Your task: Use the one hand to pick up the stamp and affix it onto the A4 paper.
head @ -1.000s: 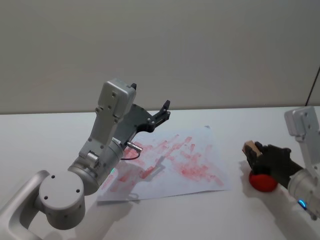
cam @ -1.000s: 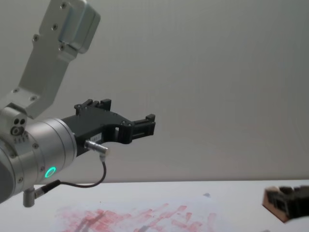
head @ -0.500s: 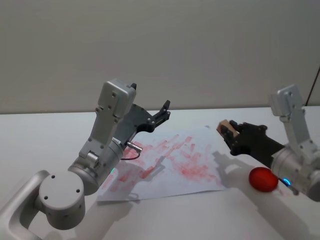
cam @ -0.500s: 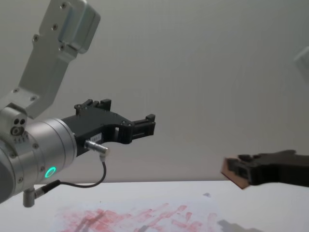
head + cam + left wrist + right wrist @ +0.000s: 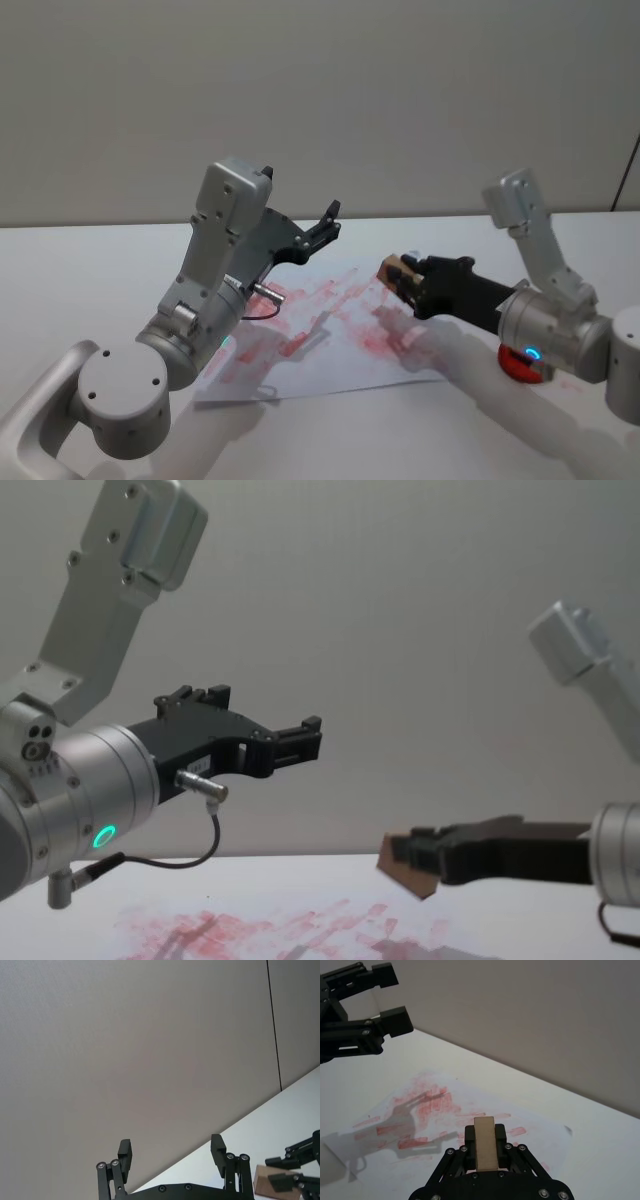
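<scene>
step in hand: carry phase. pick is done, print not yet made.

right gripper (image 5: 408, 282) is pinching the stamp (image 5: 396, 270) between its fingers. the wooden block sticks out past the tips in the right wrist view (image 5: 485, 1142). the stamp hangs in the air over the a4 paper (image 5: 340, 345), roughly above the sheet's 3 o'clock side. the chest view shows the stamp (image 5: 404, 866) clearly apart from the paper (image 5: 300, 925), with its face tilted rather than flat.

left gripper (image 5: 329, 222) is parked with fingers spread, raised over the paper's 12 o'clock edge, idle.

red round thing (image 5: 518, 367) sits on the table (image 5: 100, 270) at the paper's 4 o'clock, partly behind the right arm. probably the ink pad.

next move, my read: level the stamp face parallel to the sheet, go straight down, press firmly, lift straight off. the sheet is already heavily printed, so a fresh mark will be hard to tell apart. paper is loose, so a sideways drag could smear it or shift it.
</scene>
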`<state>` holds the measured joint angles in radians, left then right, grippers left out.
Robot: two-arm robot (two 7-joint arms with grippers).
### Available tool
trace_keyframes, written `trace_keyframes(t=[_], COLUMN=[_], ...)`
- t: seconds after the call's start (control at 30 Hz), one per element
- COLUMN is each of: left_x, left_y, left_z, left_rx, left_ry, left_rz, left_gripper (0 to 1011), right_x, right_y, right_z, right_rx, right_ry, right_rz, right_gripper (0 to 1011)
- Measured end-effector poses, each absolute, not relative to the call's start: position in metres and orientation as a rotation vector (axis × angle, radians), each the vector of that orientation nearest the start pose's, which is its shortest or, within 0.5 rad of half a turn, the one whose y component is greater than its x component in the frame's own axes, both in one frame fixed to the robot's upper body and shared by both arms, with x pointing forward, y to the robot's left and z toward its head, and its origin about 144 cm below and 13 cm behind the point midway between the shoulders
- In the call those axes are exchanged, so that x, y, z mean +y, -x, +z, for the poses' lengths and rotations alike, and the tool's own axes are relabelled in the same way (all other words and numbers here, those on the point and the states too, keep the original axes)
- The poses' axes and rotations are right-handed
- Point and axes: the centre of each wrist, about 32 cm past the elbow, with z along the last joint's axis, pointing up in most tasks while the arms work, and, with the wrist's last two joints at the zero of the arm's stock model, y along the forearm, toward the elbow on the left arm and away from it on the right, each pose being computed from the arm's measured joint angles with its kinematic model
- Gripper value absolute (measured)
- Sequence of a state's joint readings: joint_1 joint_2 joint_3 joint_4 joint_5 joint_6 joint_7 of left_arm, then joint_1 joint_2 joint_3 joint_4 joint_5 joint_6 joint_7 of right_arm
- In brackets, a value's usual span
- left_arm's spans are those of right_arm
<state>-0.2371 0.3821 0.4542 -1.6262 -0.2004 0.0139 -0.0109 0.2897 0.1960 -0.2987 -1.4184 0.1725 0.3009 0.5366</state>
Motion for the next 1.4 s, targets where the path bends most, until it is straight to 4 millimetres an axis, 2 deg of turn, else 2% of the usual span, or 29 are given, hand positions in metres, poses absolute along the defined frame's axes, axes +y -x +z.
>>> trace_keyframes(t=[0.57, 1.0, 1.4], left_x=[0.198, 0.198, 0.198], left_y=[-0.492, -0.492, -0.492], left_z=[1.204, 1.204, 1.204], left_rx=[-0.268, -0.268, -0.268], left_ry=[-0.061, -0.061, -0.061], left_rz=[1.124, 1.124, 1.124], left_gripper=[1001, 1001, 1001], right_x=[-0.182, -0.175, -0.173], right_y=[-0.562, -0.573, -0.576], right_z=[1.154, 1.148, 1.154], right_rx=[0.292, 0.309, 0.223], right_ry=[0.340, 0.386, 0.386], right_rz=[-0.627, -0.591, -0.604], right_gripper=[213, 213, 213])
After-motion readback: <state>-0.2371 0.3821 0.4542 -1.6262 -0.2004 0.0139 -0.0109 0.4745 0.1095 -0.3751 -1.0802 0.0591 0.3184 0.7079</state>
